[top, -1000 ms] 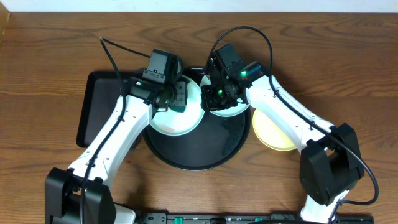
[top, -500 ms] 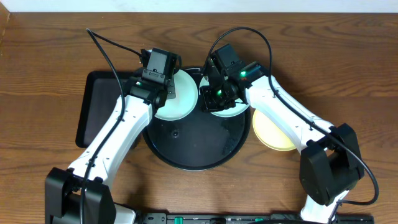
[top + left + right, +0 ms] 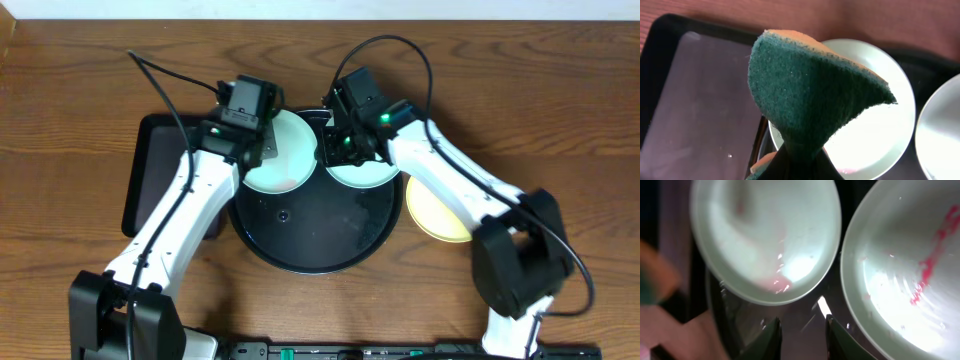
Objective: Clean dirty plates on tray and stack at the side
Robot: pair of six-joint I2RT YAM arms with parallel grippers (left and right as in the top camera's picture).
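A: Blue-green plates, where are they?
B: Both are on the round black tray (image 3: 315, 245), in the far half, with rims close together. The left blue-green plate (image 3: 292, 152) has a faint pink smear (image 3: 776, 283) by its rim. The right blue-green plate (image 3: 366, 174) has a red streak (image 3: 932, 250).
A: And the third plate?
B: The pale yellow plate (image 3: 437, 212) is off the tray, on the wooden table (image 3: 560, 120), just right of the tray's rim. The right arm covers part of it. Can't tell if it touches the rim.
A: Grippers?
B: The left gripper (image 3: 260, 150) is over the left plate's left edge, clamped on a sponge (image 3: 810, 95). The sponge is pinched at the bottom and fans upward, green scouring face to the camera and orange foam behind it. The right gripper (image 3: 801, 330) has its fingers apart with nothing between them. It sits above the gap between the two blue-green plates.
A: Anything else?
B: A rectangular black tray (image 3: 150, 180) sits left of the round one, partly under the left arm.
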